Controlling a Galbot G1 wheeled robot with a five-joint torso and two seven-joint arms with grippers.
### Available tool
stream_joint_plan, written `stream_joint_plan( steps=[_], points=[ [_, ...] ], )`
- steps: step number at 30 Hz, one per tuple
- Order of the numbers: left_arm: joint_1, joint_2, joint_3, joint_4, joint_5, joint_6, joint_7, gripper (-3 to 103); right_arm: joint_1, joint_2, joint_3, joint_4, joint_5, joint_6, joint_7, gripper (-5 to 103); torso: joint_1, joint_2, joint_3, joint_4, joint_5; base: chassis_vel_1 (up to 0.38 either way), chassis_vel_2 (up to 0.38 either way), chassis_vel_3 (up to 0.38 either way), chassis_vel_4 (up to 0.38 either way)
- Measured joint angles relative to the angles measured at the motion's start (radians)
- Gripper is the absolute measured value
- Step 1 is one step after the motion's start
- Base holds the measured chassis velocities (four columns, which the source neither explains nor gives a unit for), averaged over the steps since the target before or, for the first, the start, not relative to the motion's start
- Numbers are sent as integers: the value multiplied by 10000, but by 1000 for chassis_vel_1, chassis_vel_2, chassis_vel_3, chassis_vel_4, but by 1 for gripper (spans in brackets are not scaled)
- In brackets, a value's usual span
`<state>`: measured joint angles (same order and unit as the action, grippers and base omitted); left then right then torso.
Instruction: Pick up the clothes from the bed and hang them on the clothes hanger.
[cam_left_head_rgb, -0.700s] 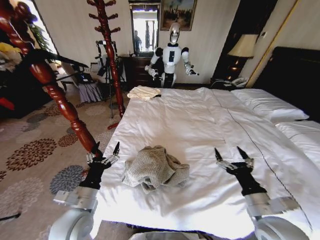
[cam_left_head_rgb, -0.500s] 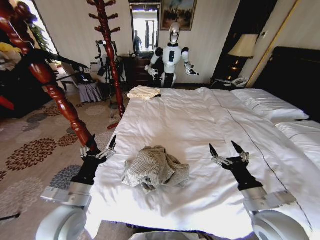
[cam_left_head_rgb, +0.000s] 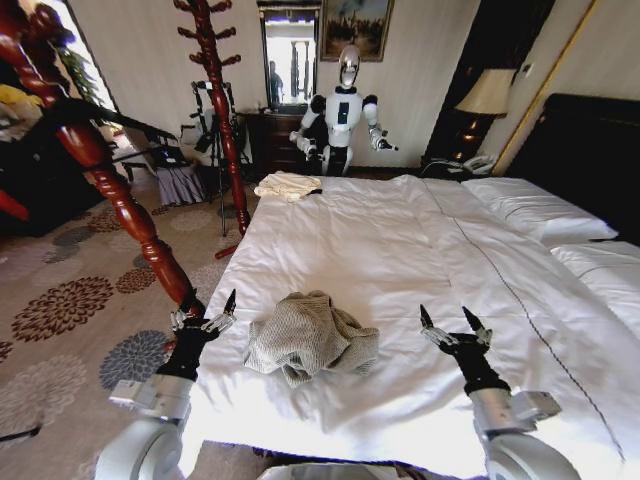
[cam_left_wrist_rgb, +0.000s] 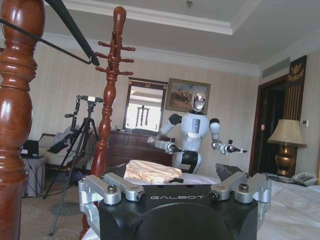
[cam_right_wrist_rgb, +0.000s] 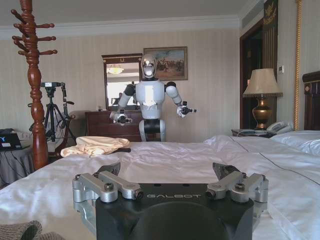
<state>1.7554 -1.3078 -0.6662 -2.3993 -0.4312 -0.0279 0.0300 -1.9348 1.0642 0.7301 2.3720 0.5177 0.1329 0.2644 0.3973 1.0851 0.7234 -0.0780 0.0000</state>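
Note:
The clothes (cam_left_head_rgb: 312, 338), a crumpled grey-beige knitted jacket, lie on the bed (cam_left_head_rgb: 380, 230) near its foot; an edge of the clothes (cam_right_wrist_rgb: 20, 231) also shows in the right wrist view. My left gripper (cam_left_head_rgb: 205, 310) hovers open at the bed's left edge, left of the clothes and apart from them, and appears again as my left gripper (cam_left_wrist_rgb: 172, 172) in its own wrist view. My right gripper (cam_left_head_rgb: 446, 318) is open over the duvet to the right of the clothes, seen also as my right gripper (cam_right_wrist_rgb: 167, 169). The black clothes hanger (cam_left_head_rgb: 120, 120) hangs off a wooden stand, also as the clothes hanger (cam_left_wrist_rgb: 75, 32).
A reddish-brown coat stand (cam_left_head_rgb: 110, 190) rises close to my left arm, a second stand (cam_left_head_rgb: 222, 110) farther back. A cream folded cloth (cam_left_head_rgb: 287, 184) lies at the bed's far corner. Another robot (cam_left_head_rgb: 343, 110), a tripod (cam_left_wrist_rgb: 82, 135), a lamp (cam_left_head_rgb: 487, 95) and pillows (cam_left_head_rgb: 535, 210) are beyond.
My right gripper has drawn back a little toward the foot of the bed and slightly left. The left gripper swung out and returned. The clothes have not moved.

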Motion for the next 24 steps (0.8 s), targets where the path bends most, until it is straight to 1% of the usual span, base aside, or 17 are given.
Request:
stream_joint_plan(
  steps=[4,6,7,8,9,10,12,14,16,17,19,21,22,23,24],
  points=[
    [235,-253,-19,-95,297,-151,-25,100,-79,5,-339,169,41,-61,143,100,0,0,0,-1,0,0,0,0,0],
    [463,-511,-93,-112,675,-217,-182,100,-223,-177,-615,569,746,-497,552,100,0,0,0,0,1,0,0,0,0],
    [463,-511,-93,-112,675,-217,-182,100,-223,-177,-615,569,746,-497,552,100,0,0,0,0,1,0,0,0,0],
    [568,-638,-97,-99,838,-253,-268,100,-282,-270,-732,787,1251,-820,865,100,0,0,0,2,0,0,0,0,0],
    [765,-882,-68,8,1168,-271,-566,100,-364,-405,-909,1091,2257,-1386,1406,100,-1,1,0,2,0,0,0,0,0],
    [1099,-1297,103,256,1729,-269,-990,100,-425,-666,-1266,1272,3428,-2076,2124,100,0,0,0,2,-1,0,0,0,0],
    [1188,-1327,136,311,1849,-293,-1013,100,-434,-746,-1367,1262,3378,-2138,2140,100,0,0,0,2,1,0,0,0,0],
    [1340,-1322,172,490,2170,-379,-1014,100,-437,-920,-1573,968,2871,-2176,2085,100,0,1,0,1,1,0,0,0,0],
    [1396,-1309,172,627,2300,-403,-1019,100,-444,-1075,-1775,605,2213,-2106,1838,100,0,0,0,0,1,0,0,0,0],
    [1396,-1309,172,627,2300,-403,-1019,100,-444,-1075,-1775,605,2213,-2106,1838,100,0,0,0,0,1,0,0,0,0],
    [1423,-1340,174,746,2359,-400,-1068,100,-486,-1277,-1980,201,1319,-1694,1243,100,0,1,0,0,2,0,0,0,0],
    [1425,-1458,155,928,2597,-304,-1223,100,-553,-1560,-2138,-307,309,-909,304,100,0,0,0,0,1,0,0,0,0],
    [1425,-1458,155,928,2597,-304,-1223,100,-553,-1560,-2138,-307,309,-909,304,100,0,0,0,0,1,0,0,0,0],
    [1430,-1544,151,1057,2731,-281,-1269,100,-576,-1761,-2202,-609,-162,-456,-263,100,0,1,-1,0,0,0,0,0,0],
    [1449,-1631,168,1160,2787,-281,-1281,100,-572,-1936,-2278,-863,-428,-122,-727,100,0,0,0,1,0,0,0,0,0]
  ],
)
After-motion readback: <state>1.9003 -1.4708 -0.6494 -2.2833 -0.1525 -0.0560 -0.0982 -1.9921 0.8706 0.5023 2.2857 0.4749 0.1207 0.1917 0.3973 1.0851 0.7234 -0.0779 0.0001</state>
